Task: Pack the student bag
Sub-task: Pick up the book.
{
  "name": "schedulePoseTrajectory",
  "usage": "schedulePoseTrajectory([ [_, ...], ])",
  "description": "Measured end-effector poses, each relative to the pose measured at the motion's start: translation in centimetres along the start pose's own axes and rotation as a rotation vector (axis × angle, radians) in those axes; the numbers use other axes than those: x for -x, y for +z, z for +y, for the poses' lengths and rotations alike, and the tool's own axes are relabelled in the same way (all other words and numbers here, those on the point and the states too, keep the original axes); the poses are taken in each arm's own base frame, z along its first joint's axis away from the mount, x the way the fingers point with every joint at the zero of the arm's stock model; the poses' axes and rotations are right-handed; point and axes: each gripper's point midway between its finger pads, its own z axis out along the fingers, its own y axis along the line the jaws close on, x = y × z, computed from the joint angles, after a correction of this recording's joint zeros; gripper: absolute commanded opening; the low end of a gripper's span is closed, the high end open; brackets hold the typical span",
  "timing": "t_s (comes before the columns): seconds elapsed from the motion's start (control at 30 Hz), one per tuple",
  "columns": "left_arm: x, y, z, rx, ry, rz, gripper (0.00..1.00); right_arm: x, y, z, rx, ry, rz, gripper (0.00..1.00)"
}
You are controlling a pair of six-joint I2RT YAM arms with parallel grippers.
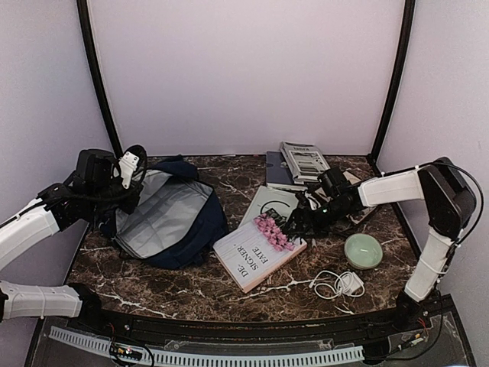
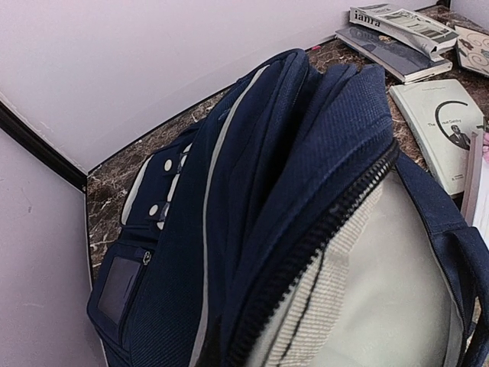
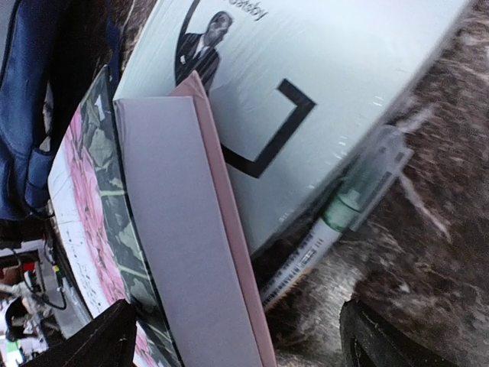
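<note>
A white cable (image 1: 336,284) lay by the bench's (image 1: 191,283) near edge. The right end effector (image 1: 299,222) gaped at the floral book (image 1: 252,256); the left end effector (image 1: 128,170), by the student bag (image 1: 183,225), was nearly closed.

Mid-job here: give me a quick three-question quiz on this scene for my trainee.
1. True or false: the large navy-blue fabric backpack is zipped shut.
2. The right gripper is nearest to: A the backpack; B the white hardback book with pink flowers; C nothing, it is parked at its base.
3. Fill in: the right gripper is ___.
Key: 1 false; 2 B; 3 open.
</note>
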Motion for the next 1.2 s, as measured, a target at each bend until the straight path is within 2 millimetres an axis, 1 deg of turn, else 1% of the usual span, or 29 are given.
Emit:
schedulePoseTrajectory([
  [0.1, 0.0, 0.1, -0.1, -0.006, -0.002, 0.002, 0.0, 0.3, 1.0, 0.7, 0.059, -0.011, 0.031, 0.86],
  [0.17, 0.0, 0.1, -0.1, -0.006, -0.002, 0.002, 0.0, 0.5, 1.3, 1.1, 0.089, -0.016, 0.035, 0.84],
  [0.3, 0.0, 0.1, -0.1, -0.005, -0.001, 0.002, 0.0, 0.1, 1.5, 1.7, 0.133, -0.017, 0.055, 0.83],
  [0.37, 0.0, 0.1, -0.1, -0.005, -0.001, 0.002, 0.0, -0.4, 1.6, 2.1, 0.154, -0.024, 0.066, 0.83],
  [0.57, 0.0, 0.1, -0.1, -0.004, -0.001, 0.002, 0.0, -2.4, 1.4, 3.7, 0.232, -0.034, 0.105, 0.84],
  [0.77, 0.0, 0.1, -0.1, -0.005, 0.002, 0.002, 0.0, -3.7, 2.1, 5.0, 0.277, -0.052, 0.13, 0.77],
  [0.8, 0.0, 0.1, -0.1, -0.005, 0.003, 0.002, 0.0, -3.8, 2.2, 5.1, 0.286, -0.051, 0.13, 0.74],
  [0.93, -0.1, 0.1, -0.1, -0.004, 0.01, 0.003, 0.0, -3.9, 2.5, 5.4, 0.319, -0.037, 0.129, 0.51],
  [1.07, 0.0, 0.0, -0.1, -0.003, 0.011, 0.002, 0.0, -3.9, 2.5, 5.8, 0.349, -0.021, 0.137, 0.33],
  [1.1, 0.0, 0.0, -0.1, -0.003, 0.012, 0.002, 0.0, -3.9, 2.5, 5.9, 0.354, -0.017, 0.138, 0.3],
  [1.2, 0.0, 0.0, 0.0, -0.002, 0.014, 0.0, 0.0, -3.9, 2.3, 6.2, 0.365, -0.008, 0.14, 0.28],
])
